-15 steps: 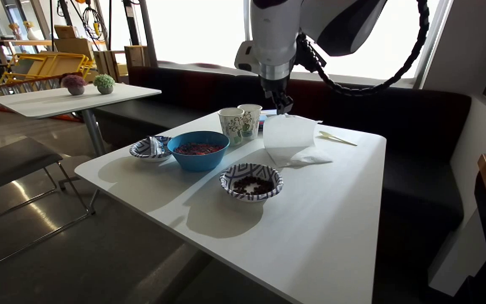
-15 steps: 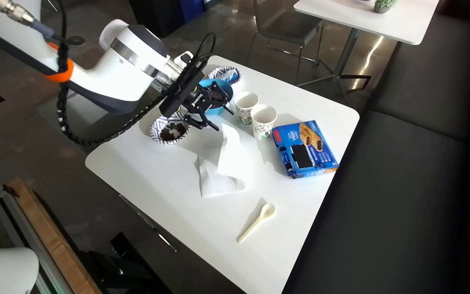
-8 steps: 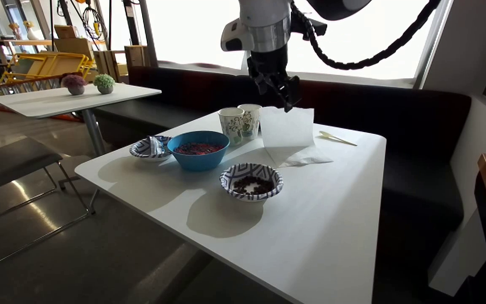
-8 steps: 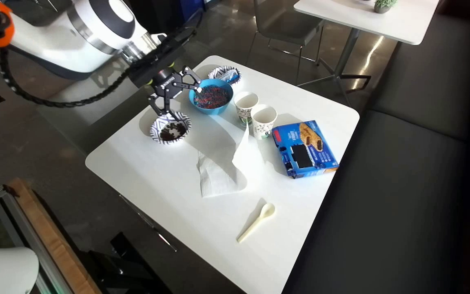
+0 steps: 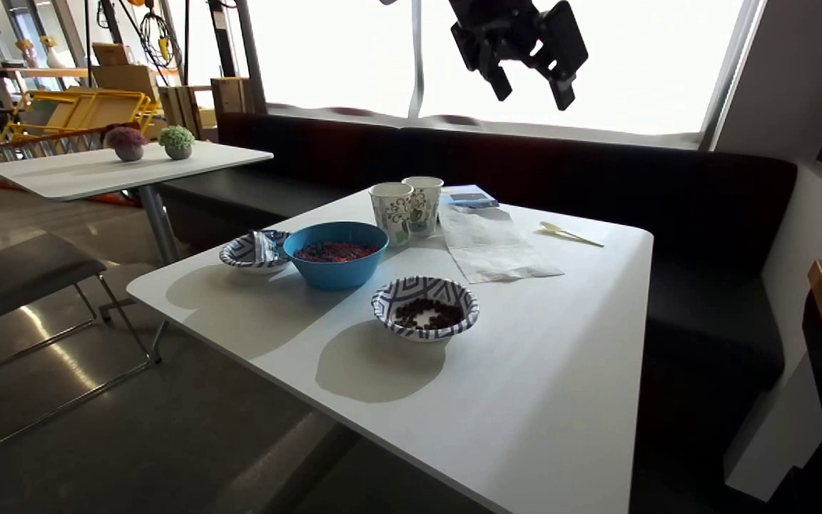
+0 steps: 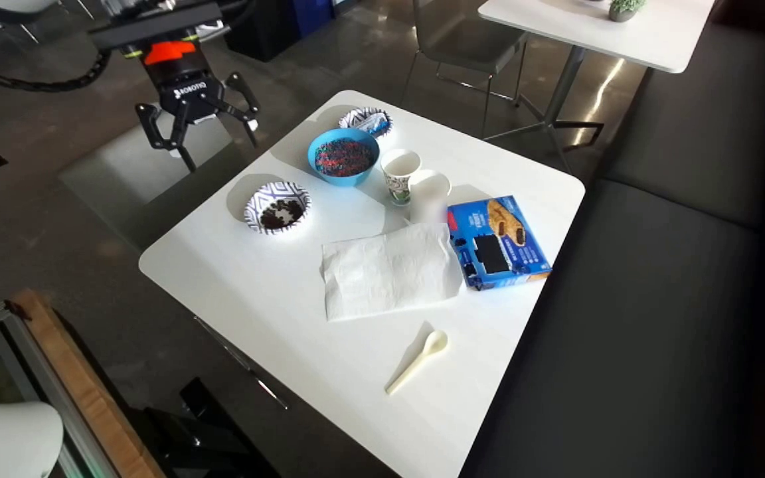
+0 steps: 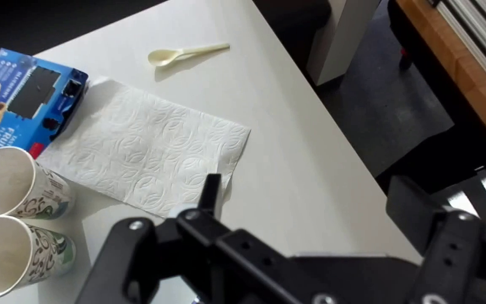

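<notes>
- The gripper (image 6: 223,154) hangs in the air, its jaws spread wide with bare air between them; which part of the white table (image 6: 269,285) it is over, I cannot tell
- The paper towel (image 7: 141,147) lies spread on the white table, well apart from the gripper, its embossed pattern showing in the wrist view
- One end of the paper towel meets the blue box (image 6: 499,244), which lies flat, printed side up; whether it tucks underneath is unclear
- A printed paper cup (image 5: 391,218) and a matching cup (image 5: 427,203) stand upright side by side, near the paper towel
- A pale spoon (image 7: 175,54) lies across the paper towel from the cups, apart from it
- A patterned bowl (image 6: 276,192) holds small dark pieces (image 6: 273,218); in an exterior view it shows nearest the gripper of the things on the table
- Just beside the blue bowl (image 5: 336,275) of red and dark bits (image 5: 336,251) sits another patterned bowl (image 5: 237,251) with a shiny packet (image 5: 265,248) in it
- A dark bench (image 6: 661,299) runs along the table; farther off, a second table (image 5: 111,178) carries a reddish potted plant (image 5: 125,141) and a green potted plant (image 5: 177,140)
</notes>
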Robot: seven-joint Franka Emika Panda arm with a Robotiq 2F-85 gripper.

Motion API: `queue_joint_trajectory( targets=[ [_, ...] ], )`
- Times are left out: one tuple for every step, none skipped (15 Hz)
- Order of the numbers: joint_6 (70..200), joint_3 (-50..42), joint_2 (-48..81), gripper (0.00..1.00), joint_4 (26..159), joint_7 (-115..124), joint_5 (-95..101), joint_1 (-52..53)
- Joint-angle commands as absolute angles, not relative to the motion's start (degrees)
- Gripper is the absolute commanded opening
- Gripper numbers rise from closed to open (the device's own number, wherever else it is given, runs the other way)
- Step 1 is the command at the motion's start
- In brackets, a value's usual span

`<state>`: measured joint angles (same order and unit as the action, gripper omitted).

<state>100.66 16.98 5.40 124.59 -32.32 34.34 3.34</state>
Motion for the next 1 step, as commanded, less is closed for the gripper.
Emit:
queue_joint_trajectory(
  targets=[
    [100.4,14.5,4.9,1.00,124.5,-32.3,34.1,5.9]
  ],
)
